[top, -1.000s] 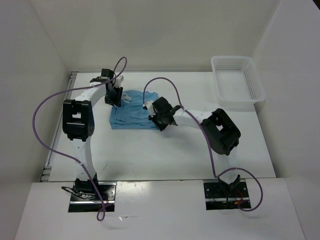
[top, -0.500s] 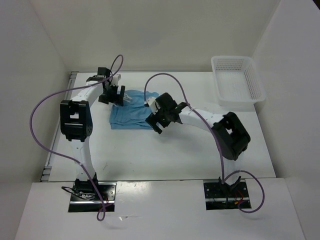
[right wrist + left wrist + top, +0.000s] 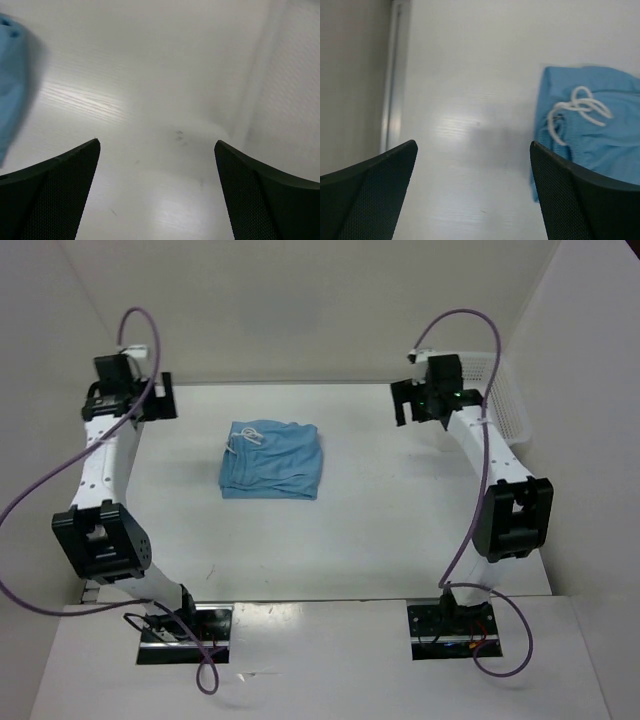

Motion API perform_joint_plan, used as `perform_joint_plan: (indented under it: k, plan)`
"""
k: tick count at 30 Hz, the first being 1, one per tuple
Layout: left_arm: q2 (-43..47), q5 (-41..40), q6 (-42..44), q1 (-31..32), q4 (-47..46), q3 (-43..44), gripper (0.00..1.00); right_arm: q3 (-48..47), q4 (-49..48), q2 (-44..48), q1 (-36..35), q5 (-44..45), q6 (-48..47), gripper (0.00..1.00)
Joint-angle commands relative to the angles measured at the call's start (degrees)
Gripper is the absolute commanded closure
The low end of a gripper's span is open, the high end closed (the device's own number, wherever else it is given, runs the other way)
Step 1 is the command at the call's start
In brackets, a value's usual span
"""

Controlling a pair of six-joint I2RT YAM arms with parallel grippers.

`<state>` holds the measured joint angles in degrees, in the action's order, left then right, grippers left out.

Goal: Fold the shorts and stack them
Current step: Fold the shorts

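The light blue shorts (image 3: 272,460) lie folded in a neat rectangle on the white table, left of centre, with the white drawstring (image 3: 245,437) coiled at their far left corner. My left gripper (image 3: 160,400) hangs open at the far left, well apart from them. In the left wrist view the shorts (image 3: 600,135) show at the right, beyond the open, empty gripper (image 3: 473,144). My right gripper (image 3: 408,412) is open at the far right, near the basket. The right wrist view shows bare table between its open fingers (image 3: 157,142) and a blue edge of the shorts (image 3: 10,75) far left.
A white mesh basket (image 3: 505,390) stands at the back right corner, partly behind the right arm; its wall (image 3: 295,100) shows in the right wrist view. A metal strip (image 3: 395,75) runs along the table's left edge. White walls enclose the table.
Both grippers have opened, let go of the shorts and pulled away, the left to the far left corner, the right to the far right. The shorts lie still, folded.
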<state>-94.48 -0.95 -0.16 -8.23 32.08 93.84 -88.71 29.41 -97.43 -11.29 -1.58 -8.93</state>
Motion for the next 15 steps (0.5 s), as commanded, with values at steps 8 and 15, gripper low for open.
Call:
perform_joint_plan:
  k: [8, 15]
  plan:
    - [8.3, 8.1, 0.2, -19.1, -2.5, -18.3, 0.00, -2.4, 8.8, 6.7, 12.7, 10.3, 0.9, 0.00]
    - [8.9, 9.3, 0.2, -19.1, -2.5, -19.0, 0.00, 6.5, 5.1, 10.9, 8.7, 13.7, 0.9, 0.00]
